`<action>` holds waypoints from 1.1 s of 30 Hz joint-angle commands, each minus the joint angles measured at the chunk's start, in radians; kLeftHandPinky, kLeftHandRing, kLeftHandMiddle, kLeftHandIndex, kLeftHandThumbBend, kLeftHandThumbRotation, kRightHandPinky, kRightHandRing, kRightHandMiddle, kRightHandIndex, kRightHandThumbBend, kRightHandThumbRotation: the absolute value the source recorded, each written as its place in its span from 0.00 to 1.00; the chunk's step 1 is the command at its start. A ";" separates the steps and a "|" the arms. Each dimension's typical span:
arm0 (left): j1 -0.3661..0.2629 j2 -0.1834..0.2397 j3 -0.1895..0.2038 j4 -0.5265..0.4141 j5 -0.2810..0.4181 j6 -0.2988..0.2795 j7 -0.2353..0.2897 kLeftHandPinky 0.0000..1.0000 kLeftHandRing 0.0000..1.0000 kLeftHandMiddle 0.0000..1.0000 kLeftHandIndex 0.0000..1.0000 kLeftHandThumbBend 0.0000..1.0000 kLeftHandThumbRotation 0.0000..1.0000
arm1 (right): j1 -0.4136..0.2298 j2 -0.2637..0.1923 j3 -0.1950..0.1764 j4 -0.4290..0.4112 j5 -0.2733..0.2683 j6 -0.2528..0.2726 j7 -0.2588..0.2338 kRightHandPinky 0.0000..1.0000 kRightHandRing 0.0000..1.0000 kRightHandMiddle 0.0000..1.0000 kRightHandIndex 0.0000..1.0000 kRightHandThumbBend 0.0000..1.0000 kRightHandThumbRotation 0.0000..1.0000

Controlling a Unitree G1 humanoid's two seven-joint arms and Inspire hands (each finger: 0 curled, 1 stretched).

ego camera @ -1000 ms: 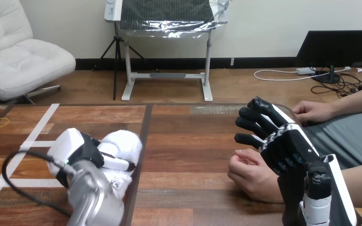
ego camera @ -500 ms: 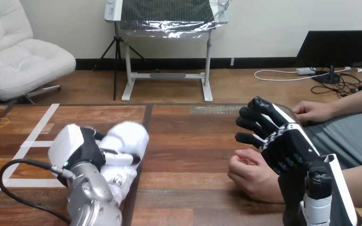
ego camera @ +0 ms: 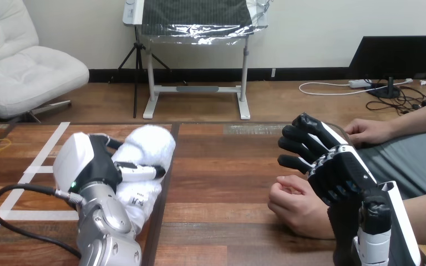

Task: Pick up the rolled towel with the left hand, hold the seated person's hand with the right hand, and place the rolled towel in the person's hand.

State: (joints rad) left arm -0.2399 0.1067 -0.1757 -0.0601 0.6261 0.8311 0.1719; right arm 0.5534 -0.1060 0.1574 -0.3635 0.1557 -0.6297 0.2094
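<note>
White terry rolled towel point(ego camera: 147, 145) sits gripped in the curled left hand point(ego camera: 89, 163) at the brown wooden table's point(ego camera: 222, 166) left: pickup looks done. The right hand point(ego camera: 338, 169), fingers loosely spread, hovers over the person's hand point(ego camera: 297, 206), ungrasped; holding and handover remain

Likely a robotics lab or test room, wooden table point(ego camera: 222, 166) marked out with white tape lines point(ego camera: 49, 144), a humanoid's left hand point(ego camera: 97, 166) and right hand point(ego camera: 338, 172) over it, a seated person's hand point(ego camera: 297, 208) resting on the table at the right.
</note>
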 commanded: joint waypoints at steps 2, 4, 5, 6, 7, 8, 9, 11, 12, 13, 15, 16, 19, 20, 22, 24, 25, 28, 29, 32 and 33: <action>-0.035 0.004 0.011 -0.069 0.011 -0.031 0.018 0.11 0.18 0.28 0.44 0.70 0.00 | -0.042 0.005 -0.002 -0.027 0.012 -0.001 0.002 0.78 0.83 0.84 0.86 0.79 1.00; -0.033 0.003 0.012 -0.072 0.011 -0.034 0.020 0.11 0.18 0.28 0.44 0.70 0.00 | -0.044 0.005 -0.001 -0.026 0.017 -0.002 0.005 0.78 0.84 0.84 0.86 0.79 1.00; -0.031 0.003 0.013 -0.074 0.011 -0.039 0.024 0.11 0.18 0.28 0.44 0.70 0.00 | -0.045 0.004 0.000 -0.024 0.019 -0.003 0.007 0.78 0.84 0.84 0.86 0.79 1.00; -0.030 0.003 0.013 -0.074 0.011 -0.042 0.027 0.11 0.18 0.28 0.44 0.70 0.00 | -0.046 0.004 0.000 -0.023 0.020 -0.003 0.008 0.78 0.84 0.84 0.86 0.79 1.00; -0.029 0.002 0.014 -0.075 0.011 -0.044 0.029 0.11 0.18 0.28 0.44 0.70 0.00 | -0.047 0.004 0.000 -0.022 0.021 -0.004 0.008 0.79 0.84 0.84 0.86 0.79 1.00; -0.027 0.000 0.016 -0.077 0.008 -0.049 0.033 0.11 0.18 0.28 0.44 0.70 0.00 | -0.048 0.004 0.000 -0.020 0.022 -0.004 0.009 0.79 0.84 0.85 0.86 0.79 1.00; -0.026 -0.002 0.018 -0.079 0.007 -0.052 0.035 0.11 0.18 0.28 0.44 0.70 0.00 | -0.049 0.004 0.000 -0.020 0.023 -0.004 0.010 0.79 0.84 0.85 0.86 0.79 1.00; -0.023 -0.005 0.021 -0.082 0.004 -0.062 0.042 0.11 0.18 0.28 0.44 0.70 0.00 | -0.050 0.004 0.000 -0.018 0.024 -0.004 0.011 0.79 0.84 0.85 0.86 0.79 1.00; -0.021 -0.007 0.022 -0.083 0.002 -0.068 0.046 0.11 0.18 0.28 0.44 0.70 0.00 | -0.051 0.004 -0.001 -0.017 0.024 -0.004 0.011 0.79 0.84 0.85 0.86 0.79 1.00; -0.020 -0.008 0.023 -0.083 0.002 -0.072 0.049 0.11 0.18 0.28 0.44 0.70 0.00 | -0.052 0.004 -0.001 -0.016 0.024 -0.004 0.011 0.79 0.84 0.85 0.86 0.79 1.00; -0.015 -0.016 0.031 -0.089 -0.006 -0.090 0.061 0.12 0.19 0.29 0.44 0.70 0.00 | -0.051 0.004 -0.001 -0.017 0.023 0.000 0.012 0.79 0.84 0.85 0.86 0.80 1.00; -0.013 -0.018 0.033 -0.090 -0.008 -0.095 0.064 0.12 0.19 0.29 0.44 0.70 0.00 | -0.052 0.004 -0.002 -0.018 0.023 0.001 0.012 0.79 0.84 0.85 0.86 0.80 1.00; -0.002 -0.027 0.047 -0.093 -0.026 -0.144 0.089 0.13 0.20 0.30 0.44 0.70 0.00 | -0.053 0.003 -0.003 -0.016 0.025 0.003 0.015 0.79 0.84 0.85 0.86 0.80 1.00; 0.005 -0.028 0.052 -0.095 -0.037 -0.173 0.099 0.13 0.21 0.30 0.44 0.70 0.00 | -0.054 0.002 -0.004 -0.015 0.025 0.002 0.016 0.79 0.84 0.85 0.86 0.80 1.00; 0.013 -0.028 0.057 -0.095 -0.049 -0.207 0.110 0.15 0.22 0.31 0.44 0.70 0.00 | -0.055 0.002 -0.006 -0.012 0.024 0.002 0.017 0.79 0.84 0.85 0.86 0.79 1.00; 0.024 -0.031 0.066 -0.097 -0.067 -0.253 0.123 0.16 0.24 0.32 0.43 0.70 0.00 | -0.061 -0.002 -0.012 -0.005 0.020 -0.003 0.020 0.80 0.85 0.85 0.86 0.78 1.00; 0.026 -0.032 0.069 -0.096 -0.073 -0.267 0.128 0.16 0.24 0.32 0.43 0.69 0.00 | -0.063 -0.002 -0.014 -0.003 0.018 -0.004 0.021 0.80 0.85 0.85 0.86 0.78 1.00; 0.039 -0.041 0.083 -0.101 -0.103 -0.323 0.141 0.17 0.24 0.33 0.43 0.69 0.00 | -0.074 -0.005 -0.027 0.011 0.001 -0.015 0.021 0.80 0.85 0.85 0.87 0.76 1.00; 0.045 -0.044 0.090 -0.103 -0.119 -0.351 0.144 0.17 0.24 0.33 0.43 0.68 0.00 | -0.080 -0.005 -0.035 0.016 -0.012 -0.016 0.016 0.80 0.85 0.85 0.87 0.76 1.00; 0.060 -0.049 0.103 -0.108 -0.154 -0.414 0.147 0.18 0.25 0.34 0.43 0.68 0.00 | -0.094 -0.005 -0.048 0.027 -0.030 -0.017 0.009 0.80 0.85 0.85 0.87 0.74 1.00; 0.064 -0.050 0.107 -0.109 -0.166 -0.435 0.146 0.19 0.26 0.35 0.43 0.67 0.00 | -0.099 -0.006 -0.051 0.031 -0.030 -0.017 0.010 0.80 0.84 0.85 0.87 0.73 1.00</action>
State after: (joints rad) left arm -0.1492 0.0682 -0.0950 -0.0929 0.4979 0.5132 0.2936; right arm 0.5321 -0.1110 0.1381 -0.3462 0.1405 -0.6302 0.2266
